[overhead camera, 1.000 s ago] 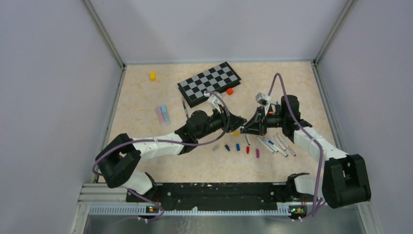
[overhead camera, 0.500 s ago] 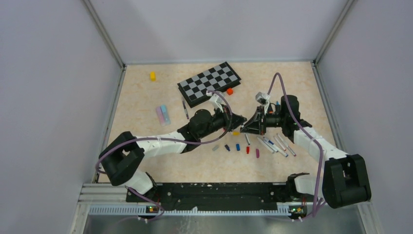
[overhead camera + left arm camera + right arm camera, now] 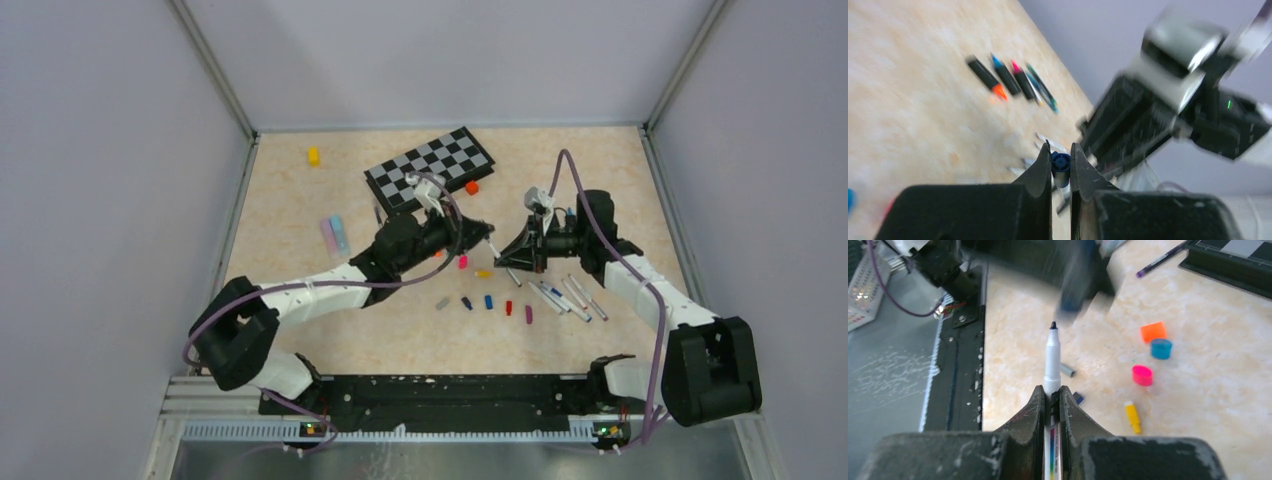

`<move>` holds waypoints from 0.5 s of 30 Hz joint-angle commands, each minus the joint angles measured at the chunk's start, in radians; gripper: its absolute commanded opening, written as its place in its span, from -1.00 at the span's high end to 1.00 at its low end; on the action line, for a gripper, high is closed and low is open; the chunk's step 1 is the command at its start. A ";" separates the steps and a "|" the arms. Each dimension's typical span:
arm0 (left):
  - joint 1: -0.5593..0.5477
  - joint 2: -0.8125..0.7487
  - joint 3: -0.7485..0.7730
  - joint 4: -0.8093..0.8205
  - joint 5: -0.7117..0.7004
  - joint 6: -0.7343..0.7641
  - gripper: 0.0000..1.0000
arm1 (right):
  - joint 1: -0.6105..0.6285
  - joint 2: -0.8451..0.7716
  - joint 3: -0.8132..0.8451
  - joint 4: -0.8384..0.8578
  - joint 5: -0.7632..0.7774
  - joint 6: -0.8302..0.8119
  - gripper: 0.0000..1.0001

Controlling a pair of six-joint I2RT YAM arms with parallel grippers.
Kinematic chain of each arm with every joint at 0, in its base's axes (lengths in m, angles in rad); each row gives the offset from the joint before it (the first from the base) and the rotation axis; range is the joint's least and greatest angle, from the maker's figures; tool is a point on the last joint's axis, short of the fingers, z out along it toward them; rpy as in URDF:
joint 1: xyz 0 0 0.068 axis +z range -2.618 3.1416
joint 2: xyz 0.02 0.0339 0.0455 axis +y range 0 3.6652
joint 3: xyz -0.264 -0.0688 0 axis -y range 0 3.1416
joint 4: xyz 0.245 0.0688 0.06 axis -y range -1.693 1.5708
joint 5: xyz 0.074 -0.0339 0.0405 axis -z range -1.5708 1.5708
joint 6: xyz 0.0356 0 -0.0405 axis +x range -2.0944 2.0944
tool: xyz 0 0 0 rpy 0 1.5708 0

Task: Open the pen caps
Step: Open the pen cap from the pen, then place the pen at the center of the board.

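We see the right claw clamped on a white pen, its bare dark tip pointing at the left claw, just in front of the chessboard. The left claw pinches a blue cap, probably this pen's, though blur leaves doubt. Opposed grips let cap and barrel part.

— Walls?
— Plain lilac-grey panels on three sides, joined by metal corner strips.
— Desk?
— Beige, marbled desk, evenly lit; black rail along near edge.
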 commanded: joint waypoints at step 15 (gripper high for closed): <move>0.228 -0.210 0.034 0.048 -0.156 0.109 1.00 | -0.003 -0.016 0.079 -0.405 -0.071 -0.373 1.00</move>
